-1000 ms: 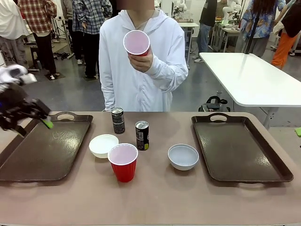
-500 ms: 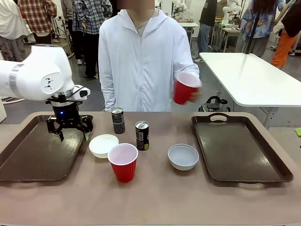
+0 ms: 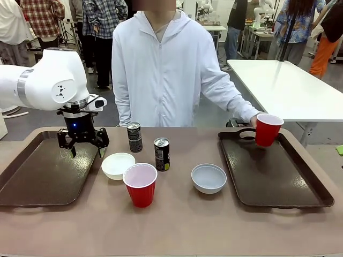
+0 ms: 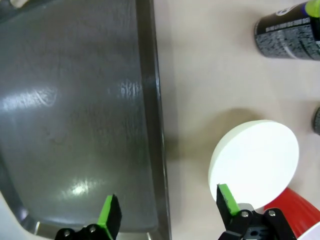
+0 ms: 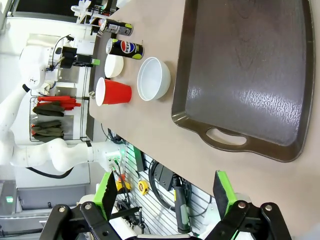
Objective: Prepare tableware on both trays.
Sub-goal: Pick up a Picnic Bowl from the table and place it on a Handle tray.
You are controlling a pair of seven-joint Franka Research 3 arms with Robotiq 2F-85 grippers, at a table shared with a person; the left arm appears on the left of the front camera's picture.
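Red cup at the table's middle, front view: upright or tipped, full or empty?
Upright, empty: the red cup stands on its base, mouth up, pale inside bare.

The front cam sits on the robot's side and looks straight across the table (image 3: 177, 230) at the person (image 3: 161, 75), so it gets the whole spread. The left wrist cam is in close, pointing straight down past the left hand (image 4: 166, 197) at the rim of the left tray (image 4: 150, 100) and the cream bowl (image 4: 255, 160). The right wrist cam hangs back off the table's edge, rolled sideways, looking over the right tray (image 5: 250, 70) toward the left arm (image 5: 35, 65). All three catch that bowl.
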